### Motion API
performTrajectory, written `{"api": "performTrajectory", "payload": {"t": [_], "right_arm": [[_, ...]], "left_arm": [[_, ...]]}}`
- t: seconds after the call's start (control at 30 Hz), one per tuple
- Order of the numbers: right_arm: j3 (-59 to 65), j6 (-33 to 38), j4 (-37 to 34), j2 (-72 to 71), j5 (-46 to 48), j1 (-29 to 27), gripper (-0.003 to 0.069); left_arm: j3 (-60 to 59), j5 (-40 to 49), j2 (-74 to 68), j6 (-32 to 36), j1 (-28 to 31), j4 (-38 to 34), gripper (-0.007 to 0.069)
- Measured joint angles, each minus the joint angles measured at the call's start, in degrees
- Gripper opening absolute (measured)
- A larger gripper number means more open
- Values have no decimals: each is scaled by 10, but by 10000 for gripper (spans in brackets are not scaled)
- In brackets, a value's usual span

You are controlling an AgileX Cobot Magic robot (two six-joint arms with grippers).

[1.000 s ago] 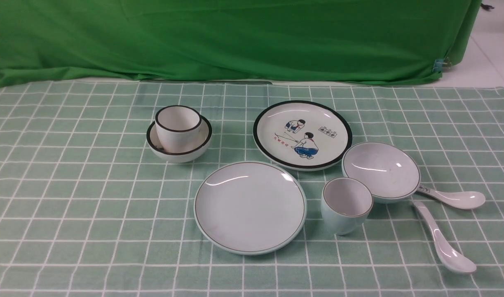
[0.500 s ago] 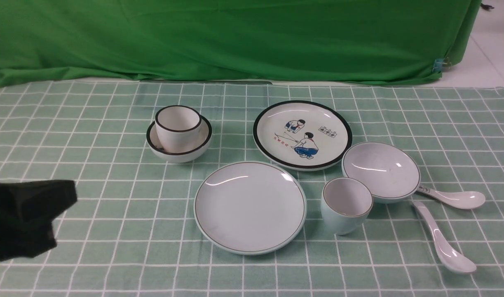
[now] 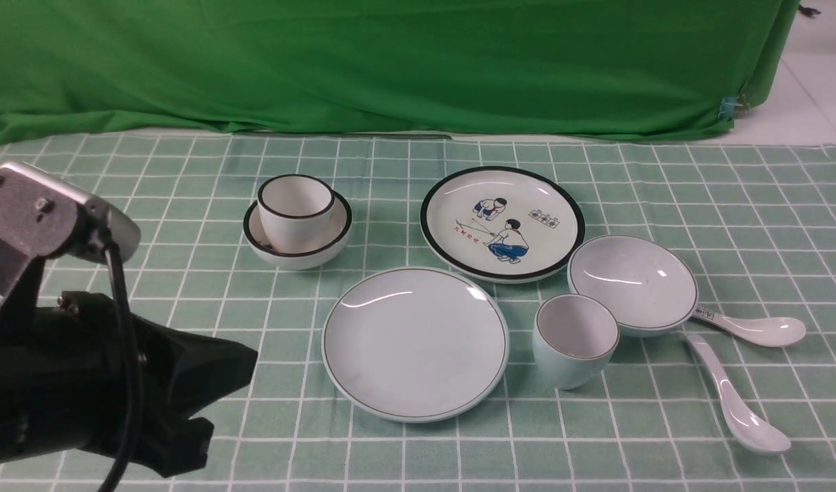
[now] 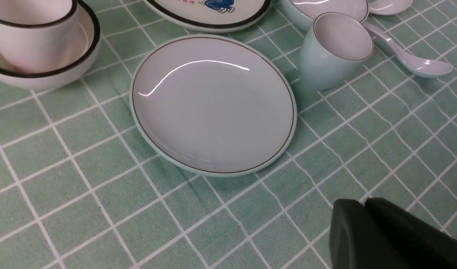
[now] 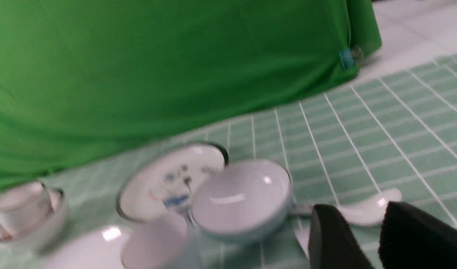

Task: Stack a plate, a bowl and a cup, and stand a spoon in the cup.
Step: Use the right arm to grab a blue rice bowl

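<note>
- Front view: your plate lies flat on the table with bare cloth around it. It makes a ready base, so I judge it should stay put. The bowl, cup and spoon crowd together to its right. The left arm's fingers hover high at the left, well apart from all four.
- Left wrist view: the fingers look pressed together and hold nothing. They face the plate, with the cup upright beyond it.
- Right wrist view: it is blurred, but the right arm's fingers stand apart and empty near the bowl, likely your first pick.
</note>
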State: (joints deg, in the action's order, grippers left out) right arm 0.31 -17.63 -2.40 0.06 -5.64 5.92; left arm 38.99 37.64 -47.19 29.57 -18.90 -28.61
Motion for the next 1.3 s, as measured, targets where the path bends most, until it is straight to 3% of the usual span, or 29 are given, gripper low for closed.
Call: {"api": "performTrajectory", "payload": {"t": [0.1,0.17,0.23,0.47,0.57,0.83,0.87,1.1,1.2,1.3], "right_arm": [[0,-43,-2,0,-22,0,242],[-28,-68,-3,13,44,8,241],[-81,-48,-4,55,117,26,236],[-343,151,8,337,362,136,230],[-419,209,27,456,413,160,230],[-577,439,29,748,511,145,223],[-599,511,20,805,529,139,224],[-644,668,6,910,504,137,283],[-650,749,9,949,471,136,372],[-652,775,9,969,451,131,440]], "left_arm": [[0,2,1,1,0,0,17],[0,1,1,1,0,0,17],[0,-3,1,1,-1,0,17],[0,-13,1,24,-1,-3,17],[0,0,8,46,-1,-16,17],[0,48,103,71,-1,-36,17],[0,56,136,72,-1,-40,17],[0,79,202,74,-1,-41,17],[0,85,224,74,-1,-37,17],[0,85,228,74,-1,-33,17]]}}
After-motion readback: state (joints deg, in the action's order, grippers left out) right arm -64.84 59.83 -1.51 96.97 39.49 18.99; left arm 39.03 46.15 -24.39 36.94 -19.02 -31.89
